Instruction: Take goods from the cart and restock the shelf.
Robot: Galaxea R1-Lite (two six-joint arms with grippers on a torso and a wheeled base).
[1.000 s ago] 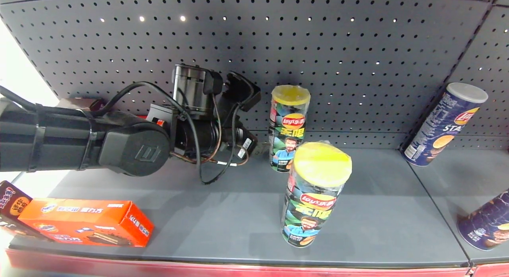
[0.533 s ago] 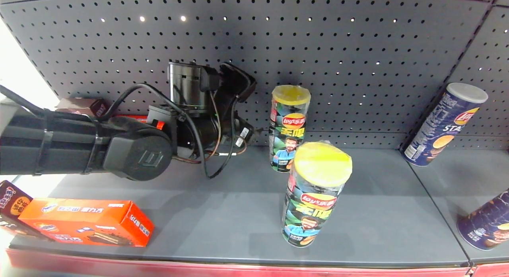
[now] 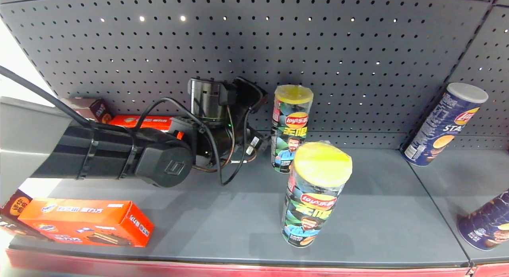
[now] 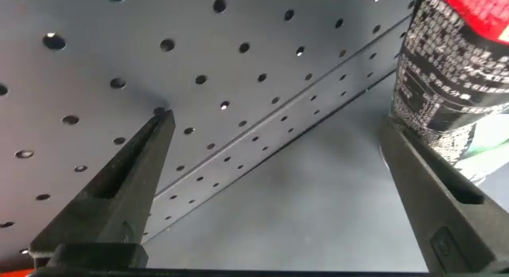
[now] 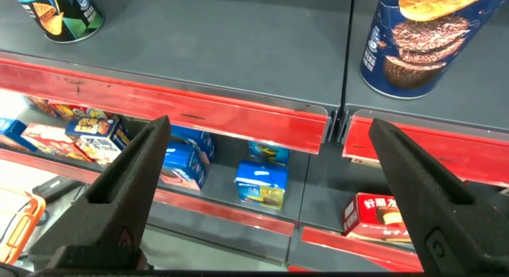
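At the back of the shelf (image 3: pixel 222 213), the left gripper (image 4: pixel 277 126) sits at 9 o'clock of the upright rear chips can (image 3: pixel 292 127), fingers spread around nothing, apparently leaving it lined up at 12 o'clock of the front can (image 3: pixel 316 193); the right gripper (image 5: pixel 268 127), fingers apart, holds nothing.

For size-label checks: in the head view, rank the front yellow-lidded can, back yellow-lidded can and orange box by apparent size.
1. front yellow-lidded can, nearest the camera.
2. orange box, a close second.
3. back yellow-lidded can; same design as front, only farther back.
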